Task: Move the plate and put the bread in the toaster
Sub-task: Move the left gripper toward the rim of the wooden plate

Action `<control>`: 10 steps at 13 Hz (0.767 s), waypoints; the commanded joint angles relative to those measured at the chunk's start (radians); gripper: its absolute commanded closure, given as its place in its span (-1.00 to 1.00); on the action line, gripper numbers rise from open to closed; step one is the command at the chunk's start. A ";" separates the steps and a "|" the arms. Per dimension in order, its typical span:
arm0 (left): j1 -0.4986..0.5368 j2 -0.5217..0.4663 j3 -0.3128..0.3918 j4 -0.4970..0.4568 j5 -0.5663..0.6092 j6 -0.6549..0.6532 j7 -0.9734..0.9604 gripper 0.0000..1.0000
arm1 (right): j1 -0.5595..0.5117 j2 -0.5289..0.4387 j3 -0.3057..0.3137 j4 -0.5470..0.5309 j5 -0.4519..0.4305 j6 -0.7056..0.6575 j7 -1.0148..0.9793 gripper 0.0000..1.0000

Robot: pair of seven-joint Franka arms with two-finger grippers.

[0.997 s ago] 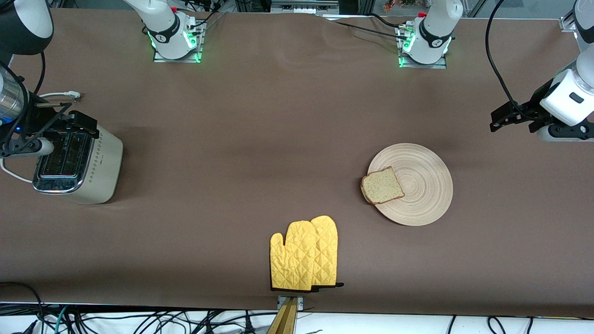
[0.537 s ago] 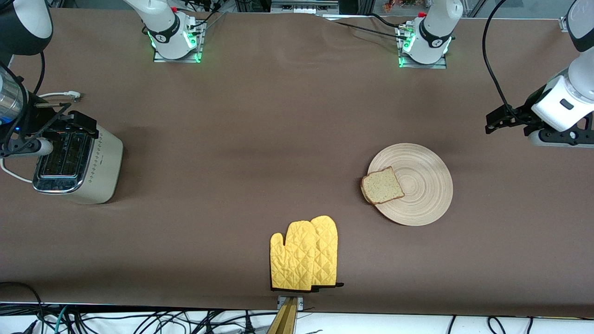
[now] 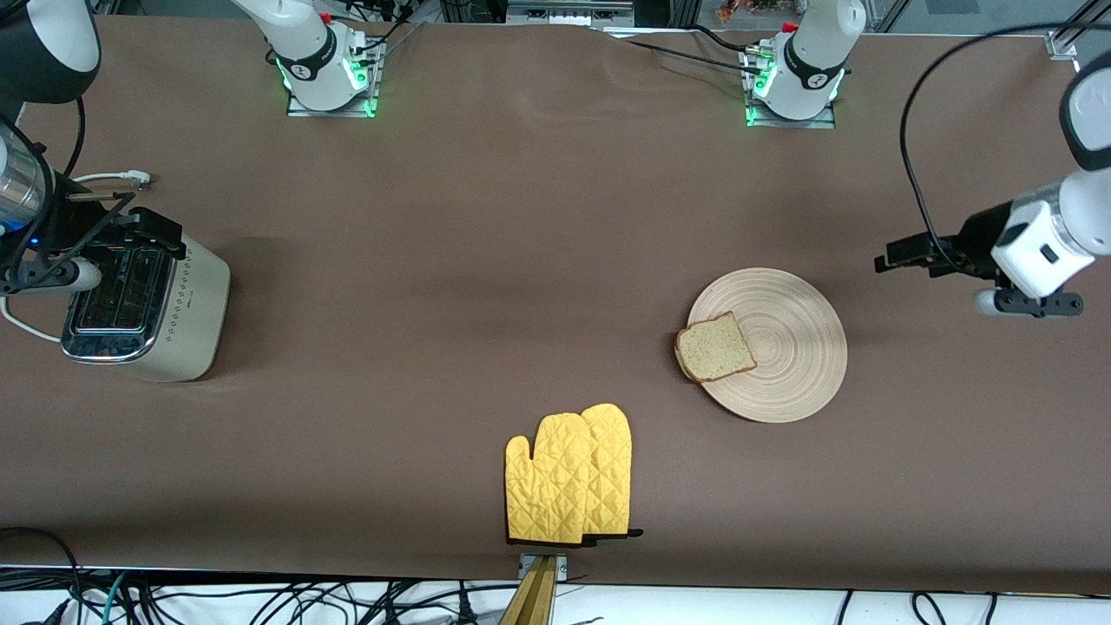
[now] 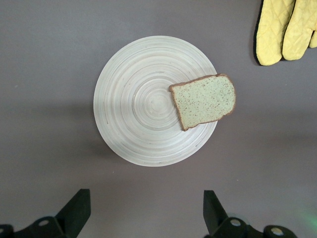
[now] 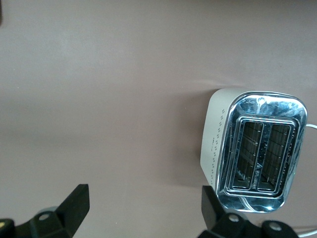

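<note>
The brown cloth-covered table [image 3: 486,243] took up pretty much everything. Both arms were up in the air. The left arm came in from the left arm's end of the table, wrist bent so the left gripper [image 3: 898,258] pointed nearly straight down, hanging over bare cloth just off the edge of the round pale wooden plate with ring grain [image 3: 781,347]. The right gripper [image 3: 143,230] sat over the boxy cream-white toaster with the chrome top [image 3: 143,312], way out at the right arm's end.

The plate lay flat toward the left arm's end, with the square slice of speckled brown bread [image 3: 713,347] on it, poking over the rim on the side facing the toaster. The pair of yellow quilted oven mitts [image 3: 568,473] lay nearer the front camera, roughly mid-table, well apart from the plate.

Front view didn't settle the fingers much, but the wrist views did: the left wrist camera looked straight down on the plate [image 4: 156,99] and bread [image 4: 203,100], with the left gripper [image 4: 146,213] spread wide and empty. The right wrist camera showed the toaster [image 5: 255,148] with both dark slots looking empty, and the right gripper [image 5: 143,210] also spread, nothing in it.
</note>
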 commanded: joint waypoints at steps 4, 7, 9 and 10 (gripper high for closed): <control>0.180 0.279 -0.005 0.036 -0.308 -0.011 0.386 -1.00 | -0.004 -0.005 0.003 0.004 -0.005 -0.002 0.000 -1.00; 0.233 0.467 -0.005 0.095 -0.433 -0.004 0.595 -1.00 | -0.004 -0.005 0.003 0.004 -0.005 -0.003 0.000 -1.00; 0.256 0.619 -0.008 0.218 -0.444 -0.007 0.659 -1.00 | -0.002 -0.005 0.003 0.004 -0.005 0.000 0.000 -1.00; 0.256 0.651 -0.009 0.232 -0.445 -0.006 0.685 -1.00 | -0.002 -0.005 0.003 0.004 -0.003 -0.002 0.000 -1.00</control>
